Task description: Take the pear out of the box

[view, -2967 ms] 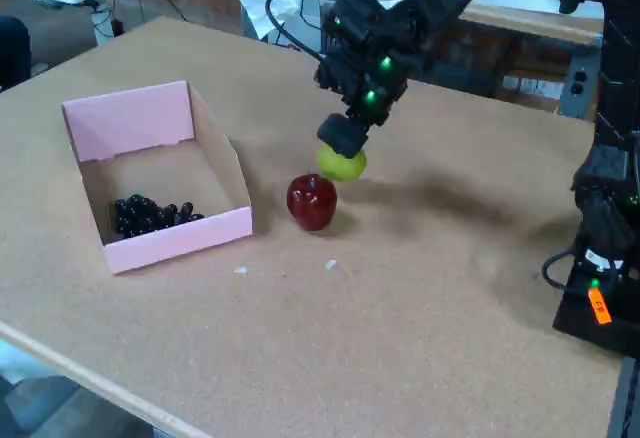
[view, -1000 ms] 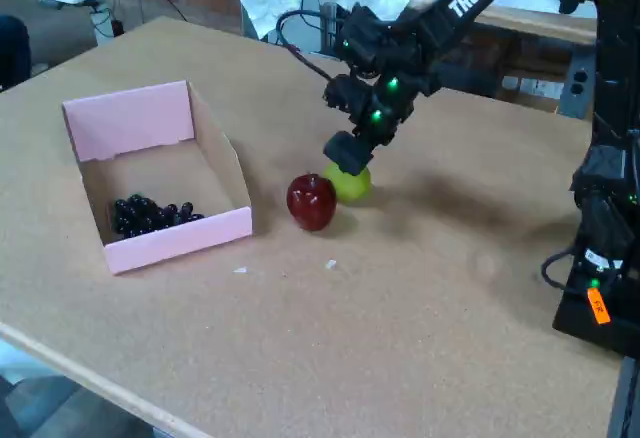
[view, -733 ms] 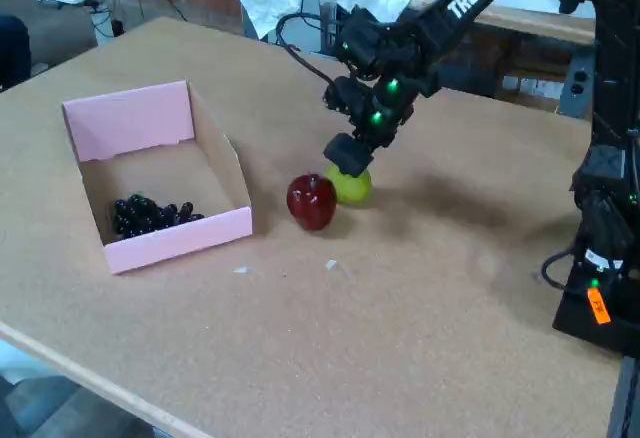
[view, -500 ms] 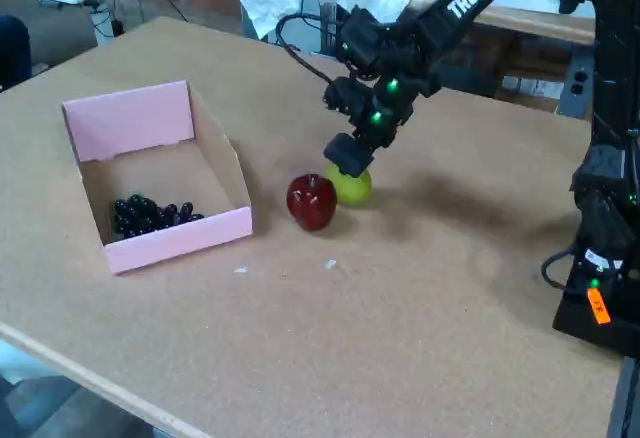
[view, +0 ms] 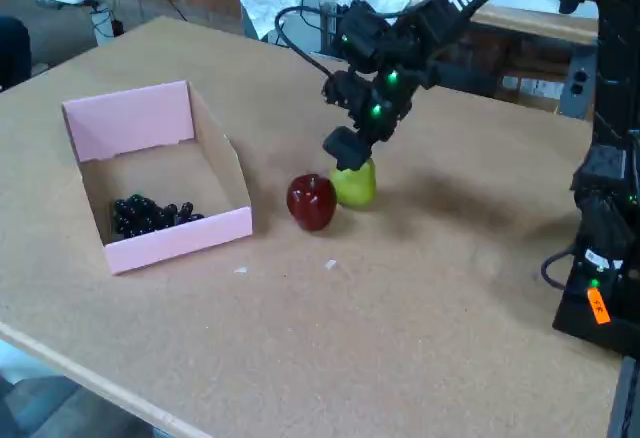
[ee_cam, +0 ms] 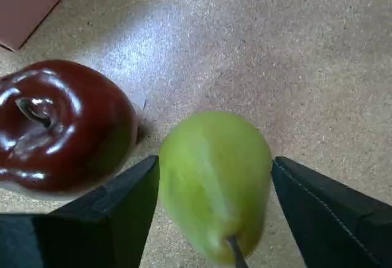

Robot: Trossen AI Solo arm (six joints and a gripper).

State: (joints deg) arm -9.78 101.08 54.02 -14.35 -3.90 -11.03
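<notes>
Since half a second ago the gripper [view: 345, 150] has lowered slightly and its fingers [ee_cam: 116, 210] now stand spread, clear of the pear [ee_cam: 215, 181]. The pear stands on the table [view: 420, 288], just beside the apple [view: 312, 201] at its 3 o'clock, well outside the box [view: 150, 173] holding grapes [view: 150, 214].

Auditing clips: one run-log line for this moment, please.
pear: on table beside apple | box: grapes only | gripper: open, straddling pear
</notes>
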